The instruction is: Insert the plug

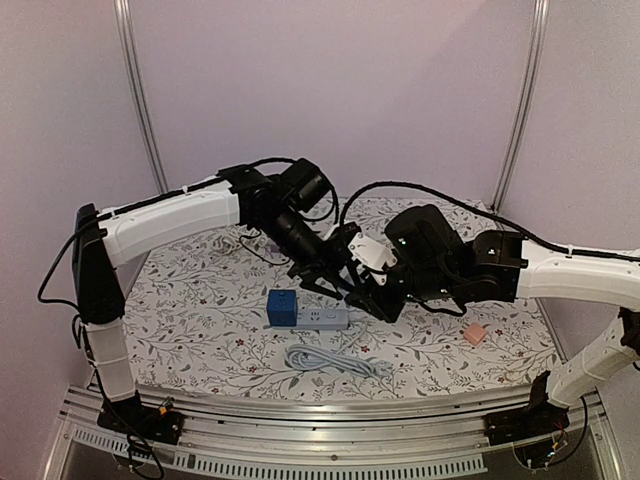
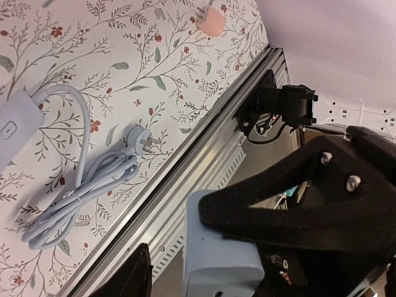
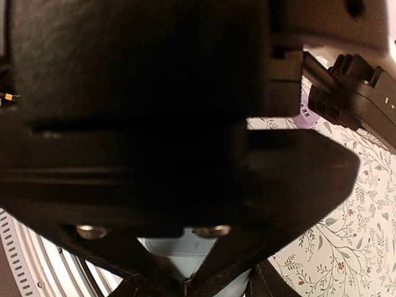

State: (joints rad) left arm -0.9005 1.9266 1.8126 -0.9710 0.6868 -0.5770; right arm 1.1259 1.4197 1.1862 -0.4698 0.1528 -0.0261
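1. Top view: both arms meet over the middle of the surface point(image 1: 200, 320). The left fingers point(image 1: 325, 281) and right fingers point(image 1: 372, 301) hang high above the power strip point(image 1: 327, 318), which carries a blue cube point(image 1: 282, 306) at its left end. The coiled cable point(image 1: 335, 362) lies between the strip and the near edge, and a pink block point(image 1: 474, 335) sits toward the right edge. From here neither grip can be read.

2. Left wrist view: a pale plug body point(image 2: 219, 263), which I take for the task's thing, sits in the air off the near edge. A black finger with two screws lies across it. The finger point(image 2: 137, 275) at lower left stands clear of it with a gap, so the left fingers look partly open around it rather than clamped. The cable's own three-pin plug point(image 2: 145, 143) rests on the surface.

3. Right wrist view: it is mostly blocked by dark hardware. The plug body point(image 3: 185, 260) shows wedged where the right fingers point(image 3: 124, 269) close together, so it is gripped.

4. Risks:
   - With both arms crowded together, they may knock each other.
   - The left fingers closing off-centre could twist the plug, and its pins would then miss the socket.
   - Pressing down at a tilt could shove the unheld strip.
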